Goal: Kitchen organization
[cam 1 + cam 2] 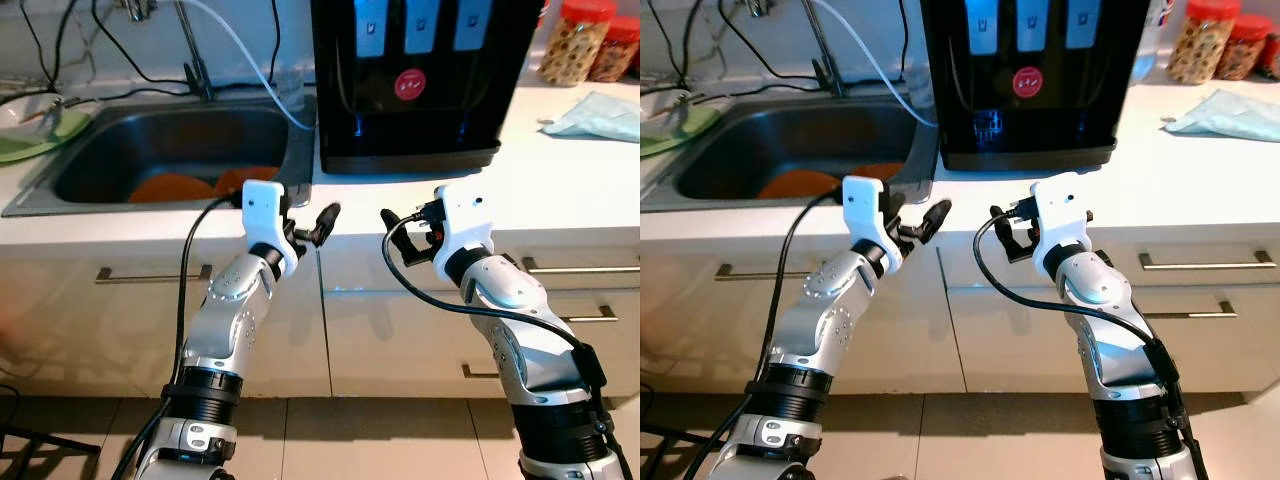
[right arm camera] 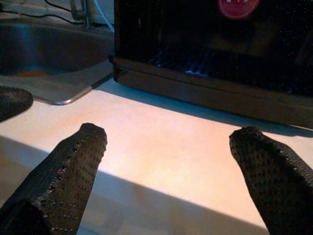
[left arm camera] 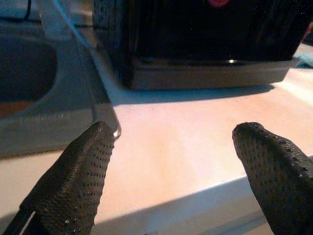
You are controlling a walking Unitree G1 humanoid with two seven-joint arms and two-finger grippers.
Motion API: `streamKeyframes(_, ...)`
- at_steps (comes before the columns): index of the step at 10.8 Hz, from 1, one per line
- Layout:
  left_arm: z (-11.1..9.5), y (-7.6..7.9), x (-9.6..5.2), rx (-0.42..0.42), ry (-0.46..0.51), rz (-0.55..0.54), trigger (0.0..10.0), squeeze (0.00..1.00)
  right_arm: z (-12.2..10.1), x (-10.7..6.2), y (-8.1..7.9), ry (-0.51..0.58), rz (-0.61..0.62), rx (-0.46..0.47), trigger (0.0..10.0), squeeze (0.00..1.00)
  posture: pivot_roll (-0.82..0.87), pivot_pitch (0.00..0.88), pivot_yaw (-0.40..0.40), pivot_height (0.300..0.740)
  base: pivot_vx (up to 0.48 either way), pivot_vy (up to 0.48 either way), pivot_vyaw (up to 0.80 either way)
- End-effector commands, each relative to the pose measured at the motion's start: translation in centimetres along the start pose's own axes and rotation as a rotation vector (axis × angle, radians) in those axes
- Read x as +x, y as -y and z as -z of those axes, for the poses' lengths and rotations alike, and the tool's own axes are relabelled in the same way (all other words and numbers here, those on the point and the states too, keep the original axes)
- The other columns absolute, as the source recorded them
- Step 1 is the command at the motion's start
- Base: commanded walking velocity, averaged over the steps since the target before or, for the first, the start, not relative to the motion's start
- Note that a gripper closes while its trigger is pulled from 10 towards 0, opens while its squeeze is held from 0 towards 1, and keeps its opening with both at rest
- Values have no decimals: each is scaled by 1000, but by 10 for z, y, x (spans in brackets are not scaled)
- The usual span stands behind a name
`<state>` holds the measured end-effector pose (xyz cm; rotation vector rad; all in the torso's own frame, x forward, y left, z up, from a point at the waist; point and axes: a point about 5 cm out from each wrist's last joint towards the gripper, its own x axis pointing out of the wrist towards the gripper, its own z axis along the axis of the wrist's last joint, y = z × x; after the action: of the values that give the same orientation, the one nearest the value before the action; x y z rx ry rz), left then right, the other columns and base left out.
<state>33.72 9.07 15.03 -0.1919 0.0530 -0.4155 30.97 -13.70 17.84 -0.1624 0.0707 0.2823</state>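
I stood at the desk (image 1: pixel 560 190) edge with both arms raised in front of the drawers (image 1: pixel 480 330). Left gripper (image 1: pixel 318 225) released, fingers spread, holding nothing, level with the desk lip just below the sink's (image 1: pixel 300 140) right corner. Right gripper (image 1: pixel 400 235) likewise released and empty, near the left one, facing the black water dispenser (image 1: pixel 415 80). Candidates for tidying, as I judged them: orange dishes (image 1: pixel 170 187) lying in the sink basin, a green plate (image 1: pixel 40 140) on the far left, a light blue cloth (image 1: pixel 595 115) on the desk at the right, two jars (image 1: pixel 575 40) behind it. Which comes first I could not tell. To do this step well I reckoned I should lift the grippers clear of the desk edge before reaching, keep the left one off the hose (image 1: pixel 250 70) and cables (image 1: pixel 100 50) by the tap, and avoid knocking the dispenser.
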Motion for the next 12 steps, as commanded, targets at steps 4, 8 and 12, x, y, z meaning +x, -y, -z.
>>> streamKeyframes(4,0,-6,1,-17,-8,-21,10000,0,-5,3,-2,16,-11,-9,10000,439,-90,0,97,740,0,357,0)
streamKeyframes(8,1,-5,2,-12,-22,-15,10000,0,-4,4,-2,17,-5,-6,10000,435,-89,0,104,740,0,478,0)
streamKeyframes(12,6,-4,1,-6,-40,-11,10000,0,-1,4,-2,13,1,0,10000,435,-89,0,111,740,0,120,0)
